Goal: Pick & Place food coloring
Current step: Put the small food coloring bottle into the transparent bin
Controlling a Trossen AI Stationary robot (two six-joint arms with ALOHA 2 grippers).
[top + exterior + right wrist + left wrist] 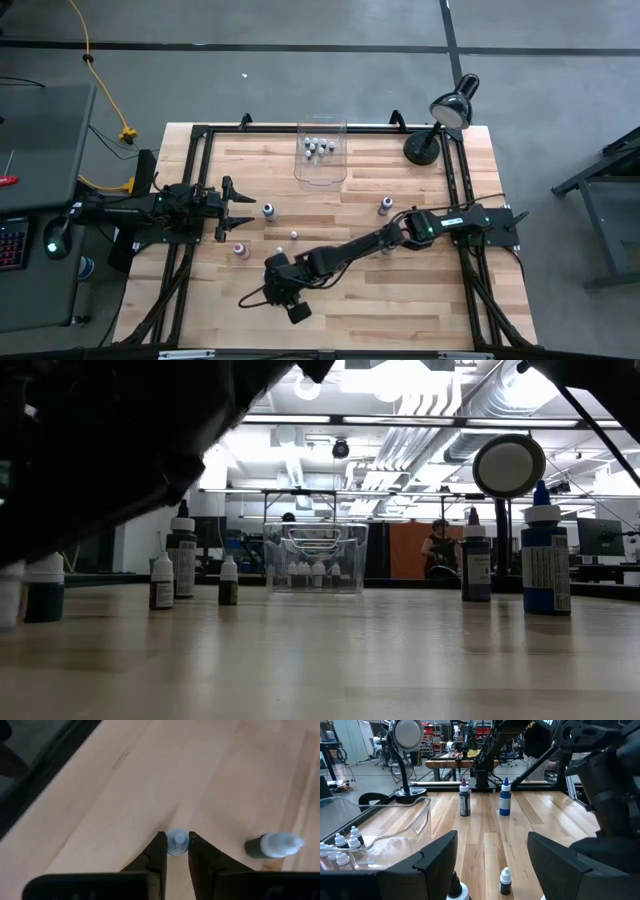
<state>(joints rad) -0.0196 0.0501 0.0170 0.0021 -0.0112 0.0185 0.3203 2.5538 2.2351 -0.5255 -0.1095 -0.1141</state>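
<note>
High view, right gripper (281, 288): reaches across to the near-left part of the table (400, 310), presumably to collect a stray bottle.
High view, left gripper (243, 208): waits at the table's left side, fingers spread, holding nothing.
High view, bin (321, 175): clear plastic, at the far middle; several small bottles (320, 148) already inside, so it reads as the drop-off.
High view, loose bottles: one (268, 210) just off the left gripper, one (385, 206) right of centre, a pink one (239, 250) nearer.
Low view, bottles: a blue one (544, 563) and a dark one (476, 556) stand upright at right; their label print is too small to read.
Left wrist view, lamp (405, 750): stands beyond the bin; no brand visible.
Right wrist view, capped bottle (176, 842): upright between the right gripper's fingertips, which sit close on either side; whether they press it cannot be told.
Right wrist view, neighbour bottle (274, 845): stands nearby, apart from the fingers.
</note>
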